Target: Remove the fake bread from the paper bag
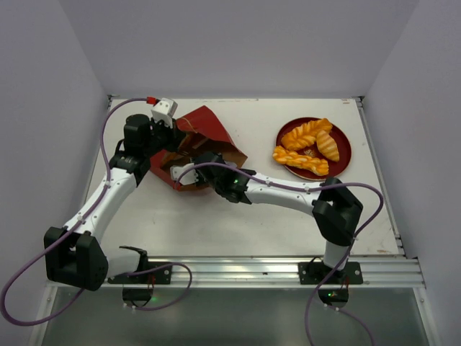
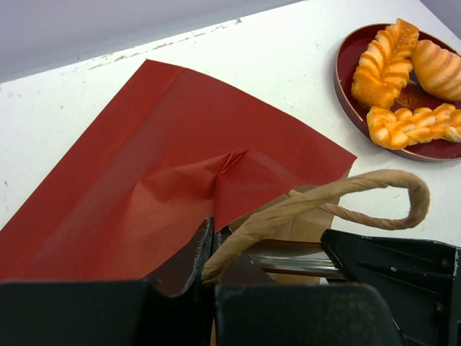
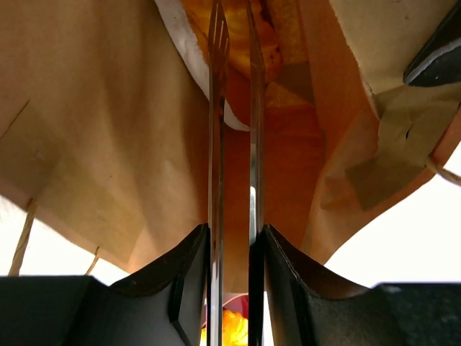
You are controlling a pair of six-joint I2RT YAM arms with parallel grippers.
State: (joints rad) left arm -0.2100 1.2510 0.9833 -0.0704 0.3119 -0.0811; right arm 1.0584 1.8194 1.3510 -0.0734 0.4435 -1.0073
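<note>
My left gripper [image 1: 175, 138] is closed on the rim of the tall paper bag [image 1: 209, 126], red outside and brown kraft inside. The bag lies on its side on the white desk [image 1: 216, 223], in the upper left-centre of the top view, with its open end toward the lower side of that frame. In the left wrist view the left gripper [image 2: 212, 241] pinches the paper edge at bottom centre. The bag's creased red panel [image 2: 144, 166] spreads across the left half, and a thin tan loop handle [image 2: 360, 184] curls out toward the right.

My right gripper [image 1: 193, 171] reaches into the bag's mouth from the right. In its own wrist view the right gripper [image 3: 234, 14] has its two thin fingers standing close and parallel, with only a narrow slit between them. I cannot tell whether they clamp anything. Kraft walls [image 3: 108, 130] close in on both sides. At the top of that frame, just right of the fingertips, sits a piece of fake bread [image 3: 270, 54], a glossy orange-golden toy pastry deep inside the bag.

Well apart from the bag, in the upper right of the top view, a round red plate [image 1: 344, 155] carries three more glossy pieces of fake bread [image 1: 306, 135]. The plate [image 2: 342, 79] appears in the upper right corner of the left wrist view, where two of the pieces are twisted [image 2: 385, 61] and one is ridged.
</note>
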